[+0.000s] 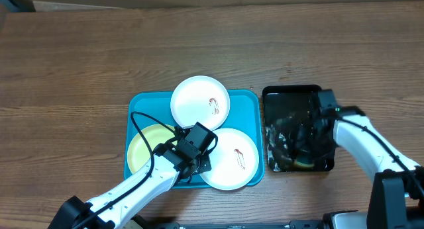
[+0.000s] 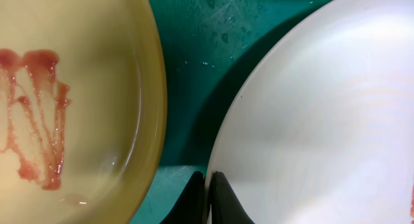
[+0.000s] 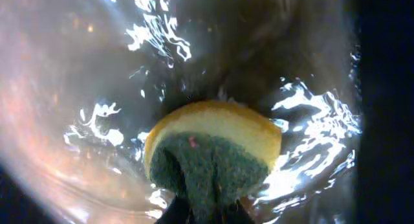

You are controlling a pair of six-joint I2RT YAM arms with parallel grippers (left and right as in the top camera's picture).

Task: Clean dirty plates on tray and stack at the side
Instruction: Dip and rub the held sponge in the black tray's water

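Large turquoise rectangular plastic tray (image 1: 246,100) carrying three round plates: a far white plate (image 1: 200,102) with a small red-brown smear, a pale yellow plate (image 1: 146,149) on the left streaked with red, and a near white plate (image 1: 235,164), also smeared. Left gripper (image 2: 208,185) is closed, pinching the near white plate's rim. Right gripper (image 3: 206,212) is clamped on a yellow-and-green sponge (image 3: 217,146) in the wet glossy black tray (image 1: 291,92).

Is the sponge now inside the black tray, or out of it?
In. The sponge, pinched by the right pincer, sits in glistening liquid; overhead, that pincer is inside the black tray.
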